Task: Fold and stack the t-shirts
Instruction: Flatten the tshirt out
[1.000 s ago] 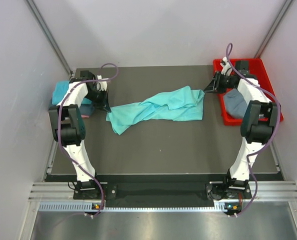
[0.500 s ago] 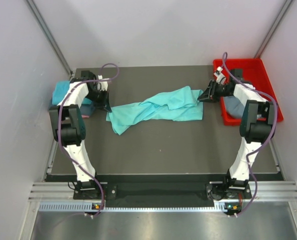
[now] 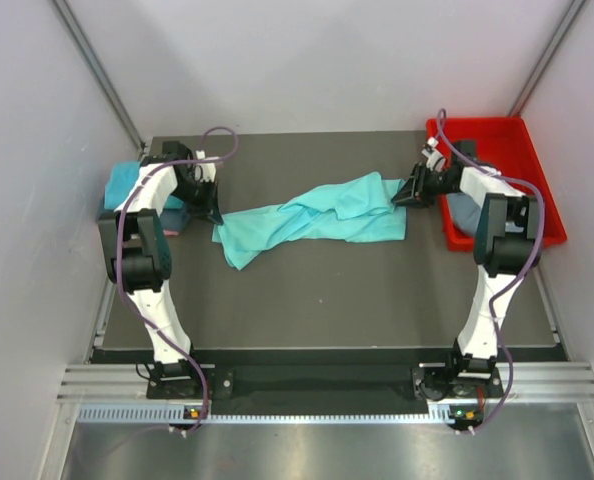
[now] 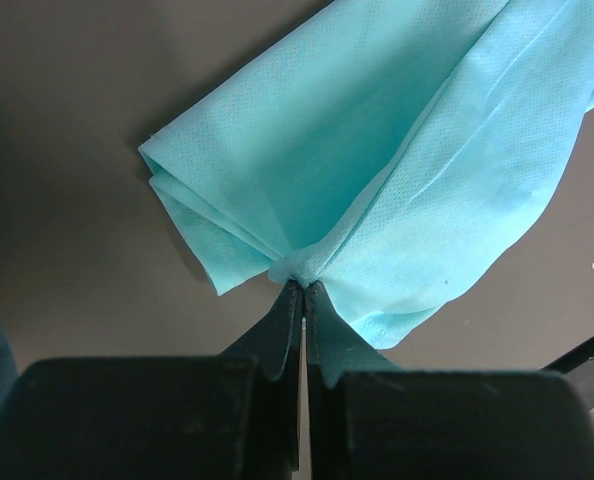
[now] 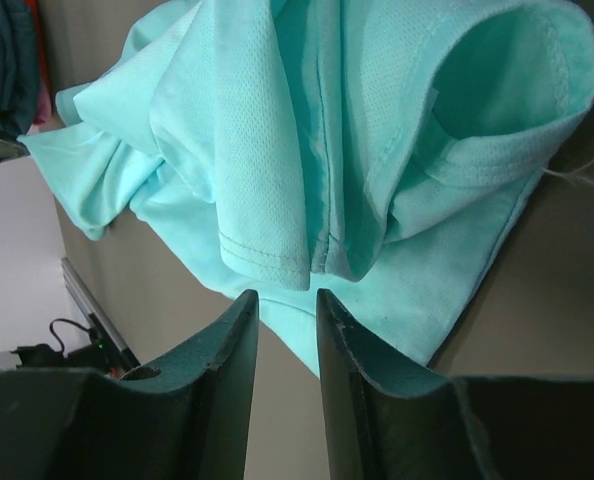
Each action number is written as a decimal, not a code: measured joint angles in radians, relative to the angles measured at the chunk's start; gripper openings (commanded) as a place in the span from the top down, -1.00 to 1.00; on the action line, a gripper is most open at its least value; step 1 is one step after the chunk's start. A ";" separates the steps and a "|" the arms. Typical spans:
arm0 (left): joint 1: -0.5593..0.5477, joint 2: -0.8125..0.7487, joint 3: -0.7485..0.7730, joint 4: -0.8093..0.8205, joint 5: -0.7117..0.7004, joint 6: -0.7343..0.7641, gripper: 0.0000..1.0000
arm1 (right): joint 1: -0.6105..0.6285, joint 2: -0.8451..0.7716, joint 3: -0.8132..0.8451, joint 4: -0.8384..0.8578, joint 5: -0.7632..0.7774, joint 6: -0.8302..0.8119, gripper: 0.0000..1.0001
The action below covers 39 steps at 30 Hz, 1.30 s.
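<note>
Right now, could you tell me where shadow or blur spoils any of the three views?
Top external view: even light, sharp, no glare on the turquoise t-shirt. Left wrist view: cloth weave crisp, the left gripper near-black and featureless, the table darkening toward the upper left. Right wrist view: hem stitching crisp, the right gripper dark and slightly soft.

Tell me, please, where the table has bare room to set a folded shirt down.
Bare table runs wide between the turquoise t-shirt and the arm bases; a narrower strip lies behind it. Crowded: the left edge, with stacked shirts by the left gripper, and the red tray holding a grey shirt.
</note>
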 measured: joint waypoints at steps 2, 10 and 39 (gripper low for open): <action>0.000 0.000 0.000 0.000 0.000 0.000 1.00 | 0.004 0.008 0.007 0.003 0.002 0.000 0.39; 0.000 0.001 0.000 0.000 0.000 0.000 1.00 | 0.022 0.034 0.023 0.004 0.012 0.000 0.38; -0.001 0.006 0.025 -0.009 -0.006 0.001 1.00 | 0.051 0.066 0.083 -0.013 0.023 -0.023 1.00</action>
